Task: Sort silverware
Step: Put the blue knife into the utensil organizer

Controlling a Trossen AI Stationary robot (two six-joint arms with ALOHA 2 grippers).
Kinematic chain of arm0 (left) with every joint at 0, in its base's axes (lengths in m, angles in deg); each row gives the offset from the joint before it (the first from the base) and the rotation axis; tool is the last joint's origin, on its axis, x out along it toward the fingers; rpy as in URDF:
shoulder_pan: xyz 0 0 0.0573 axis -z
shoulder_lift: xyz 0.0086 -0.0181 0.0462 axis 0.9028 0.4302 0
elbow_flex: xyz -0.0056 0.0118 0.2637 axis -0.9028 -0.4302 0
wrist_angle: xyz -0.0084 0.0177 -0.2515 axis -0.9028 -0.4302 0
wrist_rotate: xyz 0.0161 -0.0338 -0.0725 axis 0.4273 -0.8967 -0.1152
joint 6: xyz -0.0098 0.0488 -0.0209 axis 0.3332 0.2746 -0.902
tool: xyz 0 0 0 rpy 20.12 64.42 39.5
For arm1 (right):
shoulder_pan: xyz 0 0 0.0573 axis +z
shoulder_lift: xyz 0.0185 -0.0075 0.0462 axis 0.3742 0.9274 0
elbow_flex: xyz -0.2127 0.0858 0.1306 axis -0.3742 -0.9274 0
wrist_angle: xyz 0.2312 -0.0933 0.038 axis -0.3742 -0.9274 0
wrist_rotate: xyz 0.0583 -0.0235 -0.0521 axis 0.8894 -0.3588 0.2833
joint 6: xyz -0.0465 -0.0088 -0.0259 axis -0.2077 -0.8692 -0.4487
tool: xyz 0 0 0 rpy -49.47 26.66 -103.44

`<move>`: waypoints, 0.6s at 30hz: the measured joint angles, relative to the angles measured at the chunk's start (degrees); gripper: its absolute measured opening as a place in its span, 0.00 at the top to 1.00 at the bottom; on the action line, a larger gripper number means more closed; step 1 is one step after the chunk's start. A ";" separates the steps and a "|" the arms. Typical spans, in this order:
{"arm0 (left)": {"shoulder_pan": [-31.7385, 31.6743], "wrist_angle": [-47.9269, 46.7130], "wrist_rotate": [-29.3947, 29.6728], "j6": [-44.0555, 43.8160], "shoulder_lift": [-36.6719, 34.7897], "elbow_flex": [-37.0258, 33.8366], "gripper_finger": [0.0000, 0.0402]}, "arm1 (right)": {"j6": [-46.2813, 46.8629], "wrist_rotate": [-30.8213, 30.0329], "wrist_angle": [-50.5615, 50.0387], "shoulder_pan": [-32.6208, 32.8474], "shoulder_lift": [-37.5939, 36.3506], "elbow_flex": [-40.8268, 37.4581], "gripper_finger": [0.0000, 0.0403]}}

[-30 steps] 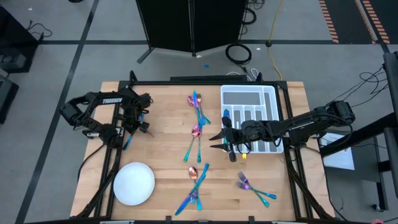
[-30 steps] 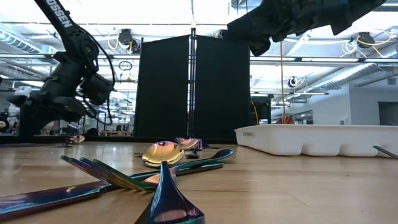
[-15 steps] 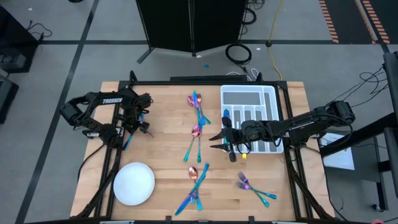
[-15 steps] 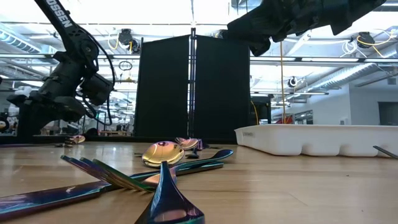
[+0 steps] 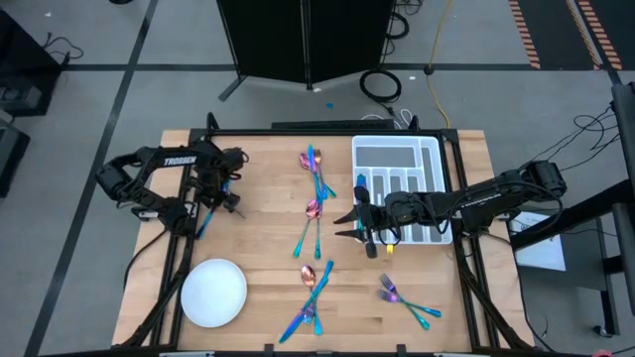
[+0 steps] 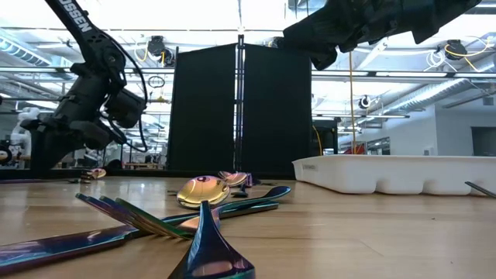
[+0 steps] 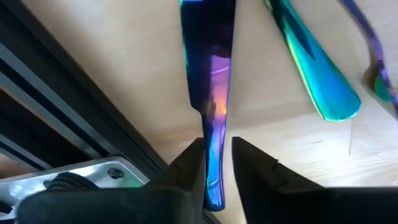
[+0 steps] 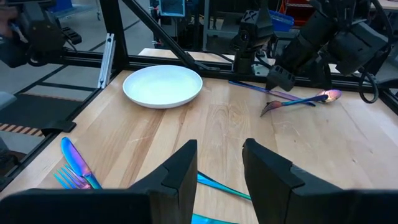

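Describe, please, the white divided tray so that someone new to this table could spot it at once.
Start at the wooden table seen from above and go to its far right corner. There lies the white tray, rectangular, with one wide slot across the back and several narrow slots running forward. The round white plate sits at the opposite, near left corner and has no partitions; the right gripper hovers beside the tray's near end.

The silverware (image 5: 316, 210) is all iridescent, pink and purple sliding into blue and teal. The plate (image 5: 213, 293) near left is plain white, and so is the divided tray (image 5: 397, 156) far right. The table (image 5: 258, 238) is pale wood with light grain, and both arms are black.
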 joint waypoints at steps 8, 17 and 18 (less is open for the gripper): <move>0.46 0.89 0.57 0.74 0.00 0.00 0.66 | 0.02 1.34 0.00 -0.02 0.00 0.00 0.72; 0.40 2.39 0.60 3.95 0.00 0.00 0.66 | 0.20 1.39 -0.01 -0.02 0.00 0.00 0.72; 0.40 1.63 0.83 3.93 0.00 0.00 0.66 | 0.20 1.39 -0.02 -0.02 0.00 0.00 0.72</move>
